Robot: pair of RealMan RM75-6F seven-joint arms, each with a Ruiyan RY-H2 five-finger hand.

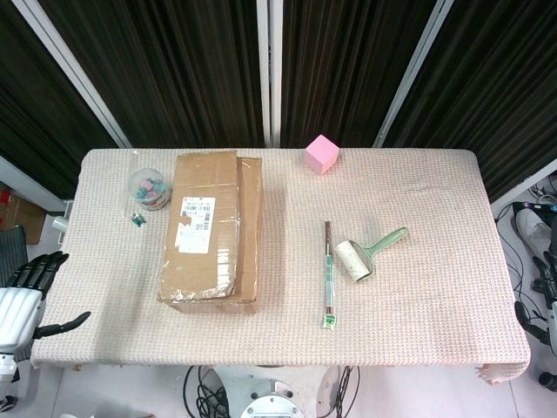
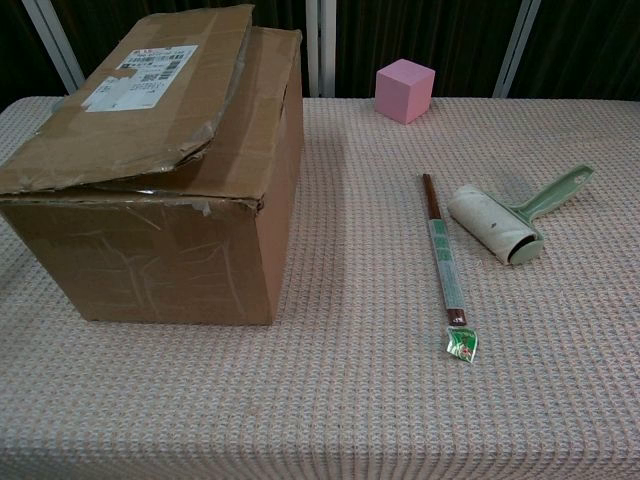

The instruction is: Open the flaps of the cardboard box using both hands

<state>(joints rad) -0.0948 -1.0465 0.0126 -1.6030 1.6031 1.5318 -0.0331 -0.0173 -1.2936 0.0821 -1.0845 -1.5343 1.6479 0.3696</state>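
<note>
Left hand open, off-table; jar beside cardboard box, lint roller right

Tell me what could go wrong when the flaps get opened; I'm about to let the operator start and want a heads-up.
1. The cardboard box has its labelled top flap lying loose and bowed; swung left, it could knock the jar of clips beside it.
2. Both hands show, off the table's edges; neither is on the box, so the box may slide under one-sided pulling.
</note>
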